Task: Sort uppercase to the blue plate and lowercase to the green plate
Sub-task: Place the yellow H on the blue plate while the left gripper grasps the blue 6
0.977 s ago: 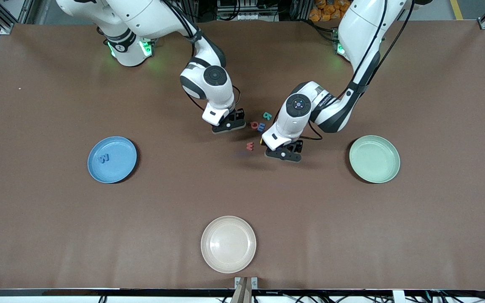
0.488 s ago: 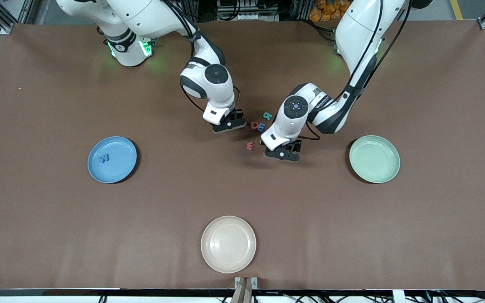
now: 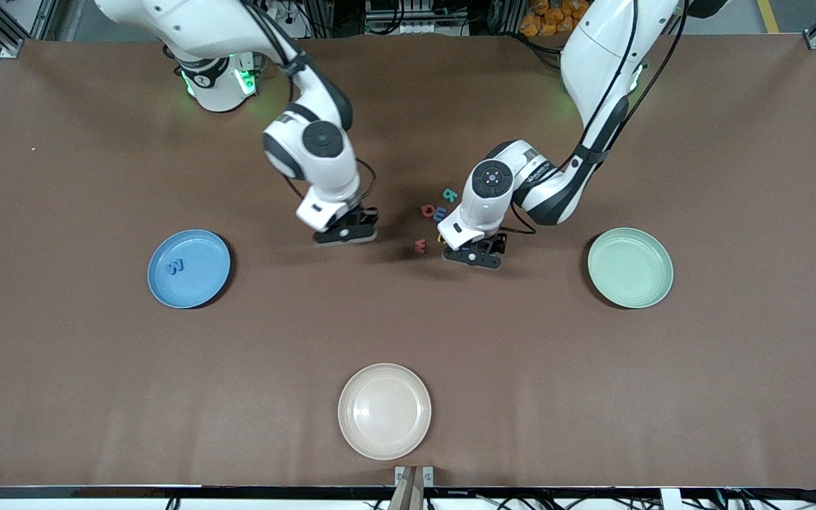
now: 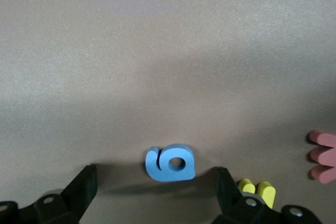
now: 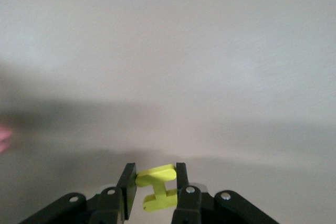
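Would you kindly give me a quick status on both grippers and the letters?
Right gripper shut on yellow H, over bare table. Left gripper open, straddling blue g. One blue letter on blue plate. Nothing obstructing.

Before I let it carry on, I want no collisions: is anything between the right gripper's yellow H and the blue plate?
Nothing visible. The right gripper is shut on the yellow H over bare table. Between it and the blue plate there is only open brown table. The plate holds one blue letter, leaving bare room around it.
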Robot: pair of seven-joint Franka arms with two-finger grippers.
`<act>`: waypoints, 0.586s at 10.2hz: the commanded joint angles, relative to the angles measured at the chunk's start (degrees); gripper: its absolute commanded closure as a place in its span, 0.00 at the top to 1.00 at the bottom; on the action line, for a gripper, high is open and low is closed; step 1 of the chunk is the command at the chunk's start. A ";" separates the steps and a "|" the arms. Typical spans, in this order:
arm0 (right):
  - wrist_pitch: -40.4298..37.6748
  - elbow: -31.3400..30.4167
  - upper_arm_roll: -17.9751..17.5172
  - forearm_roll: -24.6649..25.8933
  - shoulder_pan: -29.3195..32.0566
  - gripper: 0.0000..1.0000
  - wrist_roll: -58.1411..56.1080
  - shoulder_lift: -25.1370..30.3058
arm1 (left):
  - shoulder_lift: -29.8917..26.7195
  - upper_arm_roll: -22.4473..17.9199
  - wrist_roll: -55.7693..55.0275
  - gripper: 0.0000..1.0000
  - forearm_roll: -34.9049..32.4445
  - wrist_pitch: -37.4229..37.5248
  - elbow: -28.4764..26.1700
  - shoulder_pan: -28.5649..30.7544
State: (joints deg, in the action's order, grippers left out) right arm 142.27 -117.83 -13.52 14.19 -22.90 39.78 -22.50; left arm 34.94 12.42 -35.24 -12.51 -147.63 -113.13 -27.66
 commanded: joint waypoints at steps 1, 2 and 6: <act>-5.30 -1.61 -0.81 -5.46 10.10 0.00 -14.04 5.08 | -0.22 -0.20 -2.11 0.96 -2.08 -0.73 -0.16 -0.29; -8.03 -1.00 -0.64 -5.92 14.68 0.00 -20.12 5.70 | -0.22 -0.20 -2.11 0.96 -2.08 -0.73 0.01 -0.38; -9.64 -0.73 7.52 -6.36 23.31 0.00 -43.93 5.19 | -0.22 -0.11 -1.85 0.95 -2.17 -0.29 1.16 -0.82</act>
State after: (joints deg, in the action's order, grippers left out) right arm 133.03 -117.76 -7.61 9.09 -1.94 3.72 -17.74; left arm 34.88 12.46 -35.24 -12.59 -147.83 -112.45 -27.92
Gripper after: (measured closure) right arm 0.652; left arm 0.053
